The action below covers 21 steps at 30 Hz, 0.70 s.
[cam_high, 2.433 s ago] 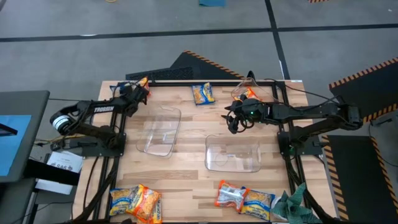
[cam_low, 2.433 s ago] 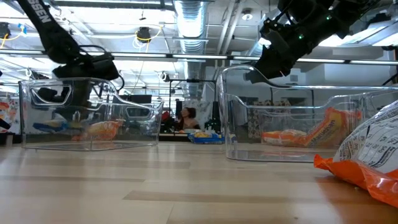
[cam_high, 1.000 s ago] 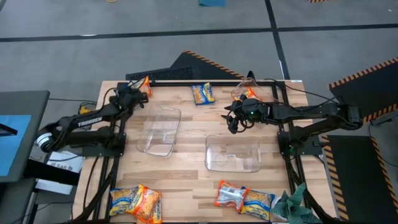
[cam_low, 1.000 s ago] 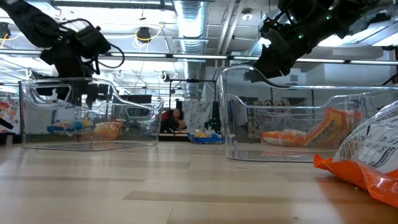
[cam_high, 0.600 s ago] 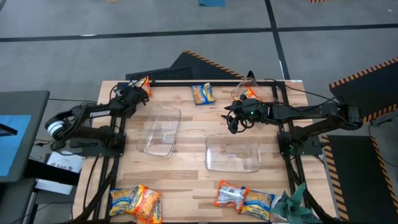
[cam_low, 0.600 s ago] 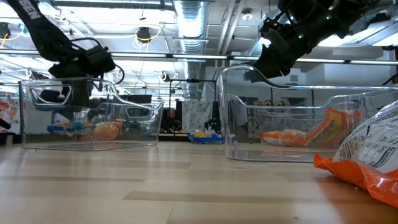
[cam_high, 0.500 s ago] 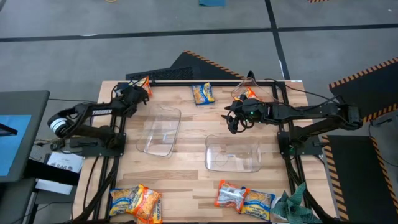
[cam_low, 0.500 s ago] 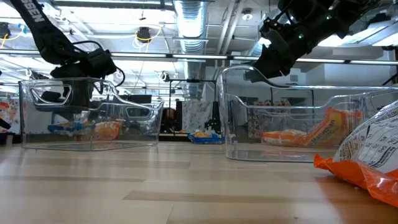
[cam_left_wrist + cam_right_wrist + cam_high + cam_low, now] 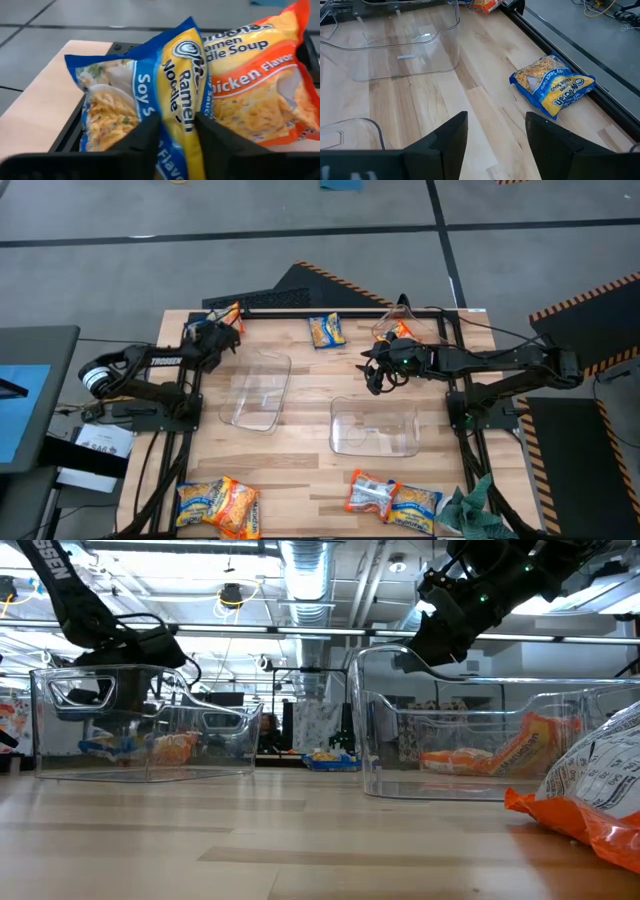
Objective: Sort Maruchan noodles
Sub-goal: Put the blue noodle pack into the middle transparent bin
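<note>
At the counter's far-left corner, the left end effector is closing on the soy packet at its crinkly, slippery middle fold; light and soft. The right end effector hovers spread apart.

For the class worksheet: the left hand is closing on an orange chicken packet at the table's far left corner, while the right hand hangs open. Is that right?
Not quite. In the left wrist view the left hand is closing on the blue and yellow soy sauce packet; the orange chicken packet lies beside it. The right hand does hang open.
</note>
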### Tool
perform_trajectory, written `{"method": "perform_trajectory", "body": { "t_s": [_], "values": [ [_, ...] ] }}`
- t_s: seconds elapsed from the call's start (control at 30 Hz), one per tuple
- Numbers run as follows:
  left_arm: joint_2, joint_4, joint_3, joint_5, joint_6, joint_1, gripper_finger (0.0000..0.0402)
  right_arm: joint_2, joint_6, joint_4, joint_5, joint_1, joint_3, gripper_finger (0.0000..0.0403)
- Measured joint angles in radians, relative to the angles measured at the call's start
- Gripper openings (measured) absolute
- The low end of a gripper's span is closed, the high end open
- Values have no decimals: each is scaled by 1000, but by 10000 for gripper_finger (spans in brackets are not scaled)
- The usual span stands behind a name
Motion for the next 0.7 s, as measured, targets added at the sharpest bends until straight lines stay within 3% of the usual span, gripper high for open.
{"method": "perform_trajectory", "body": {
  "t_s": [0.13,0.43,0.7],
  "values": [
    [-3,44,-52,-7,-28,-1,18,0,0,0,0,0,0,224],
    [-32,101,-69,-11,36,-67,2,0,10,0,0,0,0,224],
    [-219,109,-69,-16,137,-133,0,0,15,0,0,0,0,224]
  ]
}}
